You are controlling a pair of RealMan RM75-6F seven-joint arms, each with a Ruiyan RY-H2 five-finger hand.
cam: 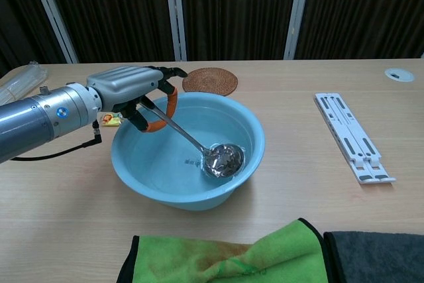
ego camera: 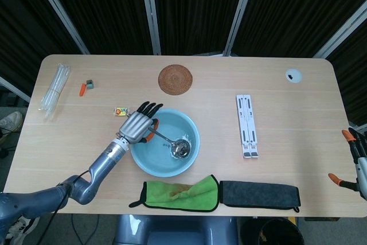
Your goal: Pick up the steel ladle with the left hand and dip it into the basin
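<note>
One hand does the work here: the left hand (ego camera: 137, 125) grips the handle of the steel ladle (cam: 199, 146), which slants down from the hand toward about 4 o'clock in the head view. Its bowl sits low inside the blue basin (ego camera: 194, 133), at the water near the right wall. The right hand (ego camera: 356, 162) is far off at the table's 3 o'clock edge; its fingers are spread open.
</note>
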